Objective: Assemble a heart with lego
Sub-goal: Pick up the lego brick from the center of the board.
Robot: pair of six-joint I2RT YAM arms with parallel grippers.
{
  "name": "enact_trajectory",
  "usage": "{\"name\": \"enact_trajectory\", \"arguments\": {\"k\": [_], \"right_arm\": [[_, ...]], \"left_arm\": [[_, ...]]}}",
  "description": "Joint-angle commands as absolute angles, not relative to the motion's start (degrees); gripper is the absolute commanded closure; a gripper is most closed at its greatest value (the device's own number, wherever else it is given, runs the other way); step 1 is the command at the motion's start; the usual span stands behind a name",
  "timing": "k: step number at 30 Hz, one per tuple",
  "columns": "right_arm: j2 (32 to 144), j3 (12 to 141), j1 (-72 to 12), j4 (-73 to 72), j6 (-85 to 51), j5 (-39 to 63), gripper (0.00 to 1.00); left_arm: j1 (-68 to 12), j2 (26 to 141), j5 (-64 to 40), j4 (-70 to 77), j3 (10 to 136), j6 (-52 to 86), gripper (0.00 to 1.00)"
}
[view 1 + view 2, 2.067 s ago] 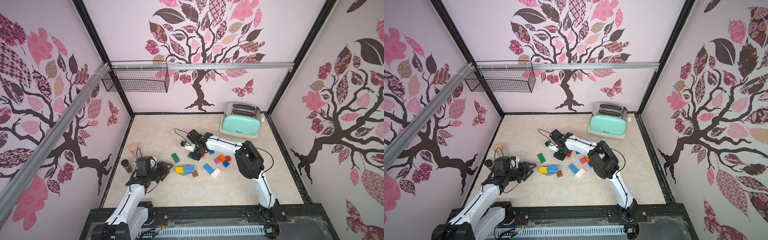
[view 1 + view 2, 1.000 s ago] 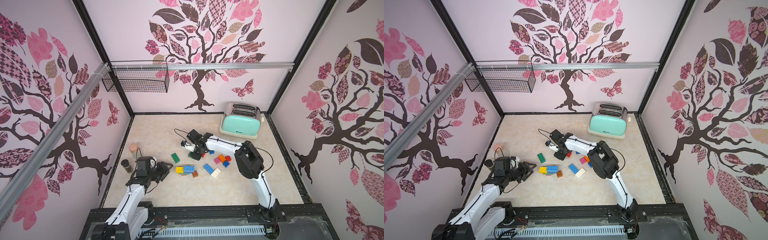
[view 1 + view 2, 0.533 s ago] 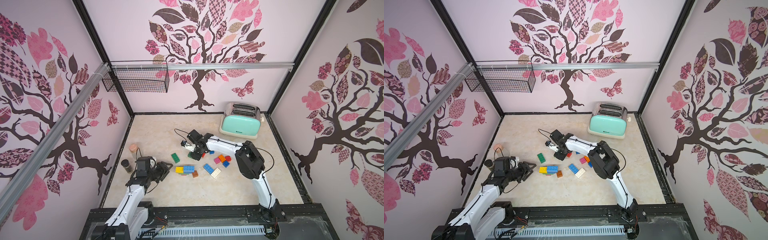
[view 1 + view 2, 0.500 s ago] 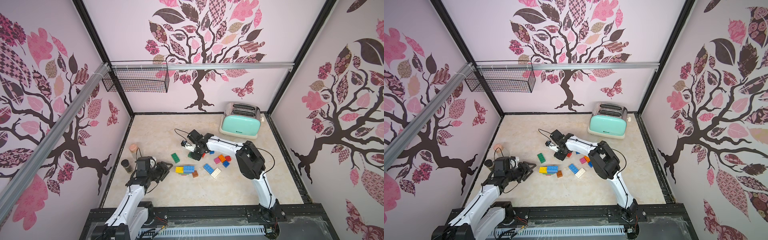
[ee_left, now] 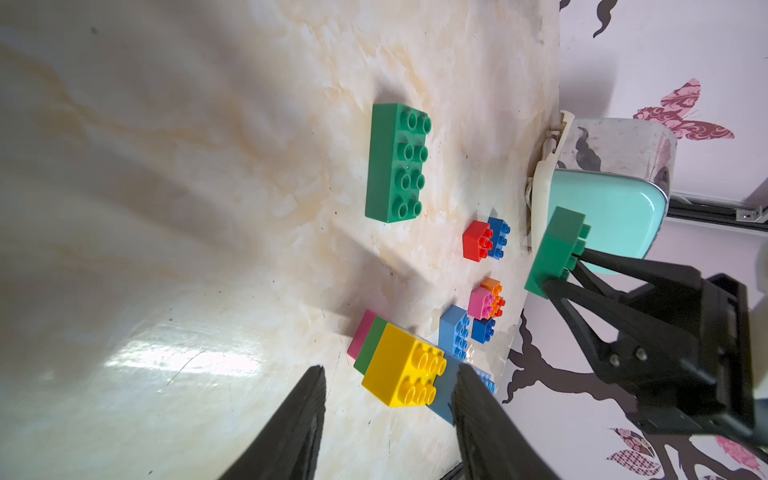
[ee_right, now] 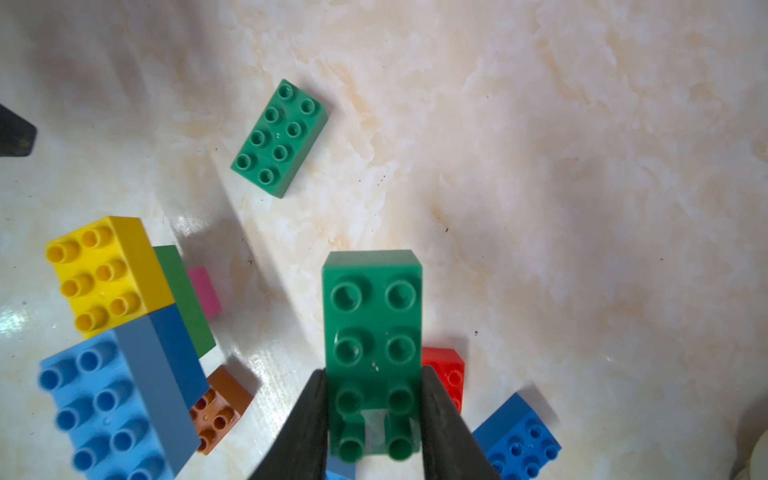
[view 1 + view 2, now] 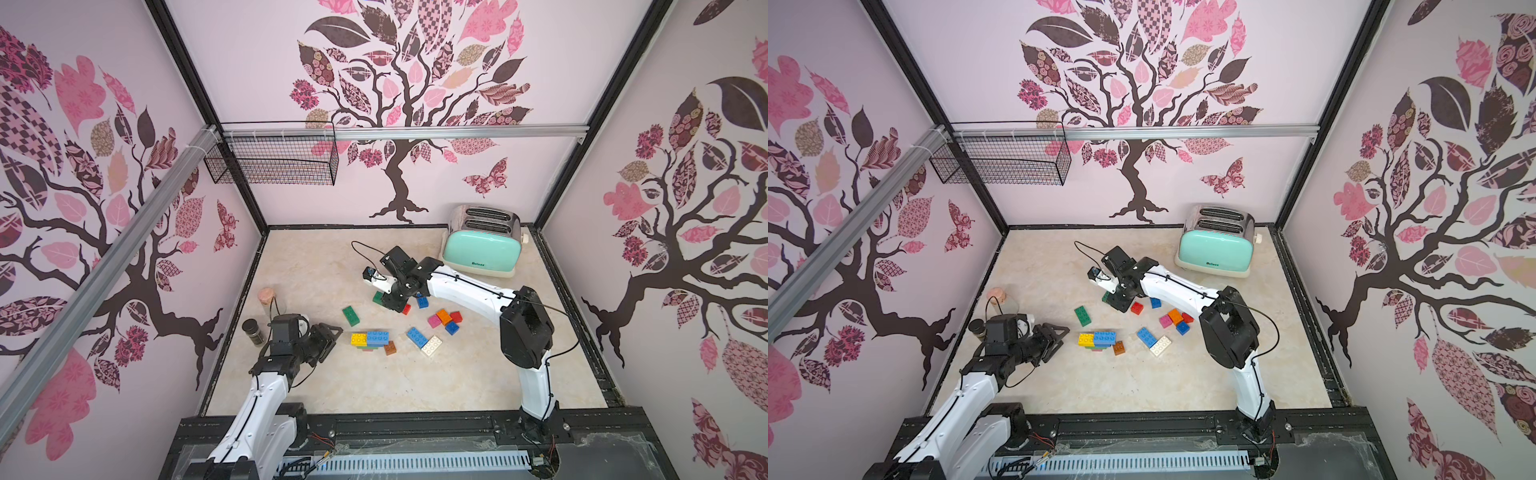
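Clamping a green brick, right pincer hovers; left pincer gapes; contents of wire basket unclear.

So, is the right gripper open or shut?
Shut. The right gripper clamps the green brick; both black fingers touch its long sides in the right wrist view.

Bright, even | soft shadows | tabletop glare — wide-angle edges bent
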State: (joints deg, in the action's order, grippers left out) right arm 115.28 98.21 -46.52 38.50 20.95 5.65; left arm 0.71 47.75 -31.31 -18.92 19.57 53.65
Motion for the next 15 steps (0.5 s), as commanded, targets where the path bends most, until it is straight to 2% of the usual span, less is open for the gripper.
{"name": "enact_trajectory", "arguments": {"k": [1,8,15], "right_arm": [[112.07,99.67,-49.02,40.47,22.08,7.79,0.67],[113.99,101.89,-55.25,41.82,24.46,9.88,0.67],[119.05,106.96,-58.39,43.97,24.22,9.94,0.67]], "left_arm": [[2.51,46.95,-30.13,-21.80,22.06,52.39,0.47],[9.52,45.30,-32.96,-24.97,22.98,50.47,0.48],[10.13,44.55,-31.32,-26.19,22.95,50.63,0.48]]}}
